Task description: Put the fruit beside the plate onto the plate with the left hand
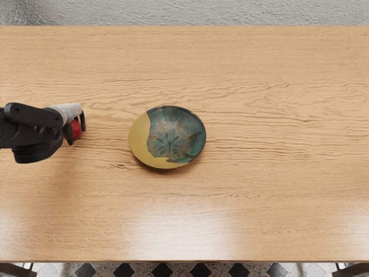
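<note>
left robot hand [73, 123] clasps red fruit [76, 130] left of plate [138, 140]; wood table [259, 190], checkered floor [161, 269].

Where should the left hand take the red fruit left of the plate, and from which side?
Probably around its middle, from above and the left. The fruit looks rounded, with no stem showing, and the left hand covers most of it from that side; the plate lies to its right.
</note>
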{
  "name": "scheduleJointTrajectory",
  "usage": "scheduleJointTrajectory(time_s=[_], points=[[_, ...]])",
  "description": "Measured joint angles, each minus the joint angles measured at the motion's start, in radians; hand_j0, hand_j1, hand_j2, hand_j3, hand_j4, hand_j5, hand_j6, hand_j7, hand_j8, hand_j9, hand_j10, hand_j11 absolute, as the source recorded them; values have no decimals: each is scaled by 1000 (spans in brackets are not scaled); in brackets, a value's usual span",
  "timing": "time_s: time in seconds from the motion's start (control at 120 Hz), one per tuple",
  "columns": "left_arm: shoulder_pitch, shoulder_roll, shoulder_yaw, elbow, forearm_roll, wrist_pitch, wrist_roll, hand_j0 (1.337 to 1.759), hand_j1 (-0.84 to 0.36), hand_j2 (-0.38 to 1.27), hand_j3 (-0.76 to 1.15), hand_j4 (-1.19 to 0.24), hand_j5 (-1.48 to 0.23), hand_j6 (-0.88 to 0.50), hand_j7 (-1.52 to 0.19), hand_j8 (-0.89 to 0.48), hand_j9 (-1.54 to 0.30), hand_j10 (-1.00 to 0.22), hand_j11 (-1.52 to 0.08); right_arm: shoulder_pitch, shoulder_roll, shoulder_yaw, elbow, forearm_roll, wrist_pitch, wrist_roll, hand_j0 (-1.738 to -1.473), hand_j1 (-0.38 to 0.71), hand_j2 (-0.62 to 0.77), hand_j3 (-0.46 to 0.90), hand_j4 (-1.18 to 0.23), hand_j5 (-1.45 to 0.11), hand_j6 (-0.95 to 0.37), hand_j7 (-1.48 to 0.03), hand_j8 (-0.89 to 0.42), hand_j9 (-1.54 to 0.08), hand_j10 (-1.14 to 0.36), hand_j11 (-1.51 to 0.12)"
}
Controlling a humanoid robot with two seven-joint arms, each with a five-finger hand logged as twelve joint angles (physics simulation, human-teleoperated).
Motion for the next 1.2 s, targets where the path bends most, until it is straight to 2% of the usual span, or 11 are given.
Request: scheduleJointTrajectory(time_s=[0.067,0.2,0.4,0.5,0.567,0.692,0.817,0.883,1.2], points=[[2,-4,1,4,1,0,1,1641,-394,413,0,-649,-1032,-277,-1070,-244,-1079,-473,-1093,0,0,0,0,0,0,0,-1658,-318,-5,0,-26,-34,-26,-34,-26,-34,-26,-34],[3,-4,0,7,-3,-2,0,1638,-394,323,0,-606,-1121,-226,-1137,-200,-1137,-438,-1154,0,0,0,0,0,0,0,-1658,-318,-5,0,-26,-34,-26,-34,-26,-34,-26,-34],[-14,7,0,4,-14,-7,-3,1639,-407,345,0,-570,-1212,-185,-1212,-170,-1179,-421,-1190,0,0,0,0,0,0,0,-1658,-318,-5,0,-26,-34,-26,-34,-26,-34,-26,-34],[-53,21,-2,-3,-25,-16,-4,1639,-410,329,0,-564,-1242,-164,-1234,-161,-1193,-415,-1199,0,0,0,0,0,0,0,-1658,-318,-5,0,-26,-34,-26,-34,-26,-34,-26,-34],[-84,27,-7,-10,-46,-22,-4,1638,-435,400,0,-550,-1249,-153,-1236,-144,-1196,-397,-1204,0,0,0,0,0,0,0,-1658,-318,-5,0,-26,-34,-26,-34,-26,-34,-26,-34],[-130,48,-30,-18,-80,-52,-4,1638,-378,319,0,-604,-1242,-195,-1224,-174,-1205,-432,-1211,0,0,0,0,0,0,0,-1658,-318,-5,0,-26,-34,-26,-34,-26,-34,-26,-34],[-161,67,-61,-31,-104,-93,-11,1640,-388,322,0,-679,-1237,-194,-1232,-170,-1209,-432,-1209,0,0,0,0,0,0,0,-1658,-318,-5,0,-26,-34,-26,-34,-26,-34,-26,-34],[-186,79,-78,-35,-123,-130,-27,1640,-394,331,0,-694,-1234,-186,-1233,-169,-1208,-432,-1206,0,0,0,0,0,0,0,-1658,-318,-5,0,-26,-34,-26,-34,-26,-34,-26,-34],[-206,153,-237,-106,-150,-293,-48,1641,-379,301,0,-731,-1253,-189,-1245,-185,-1200,-450,-1209,0,0,0,0,0,0,0,-1658,-318,-5,0,-26,-34,-26,-34,-26,-34,-26,-34]])
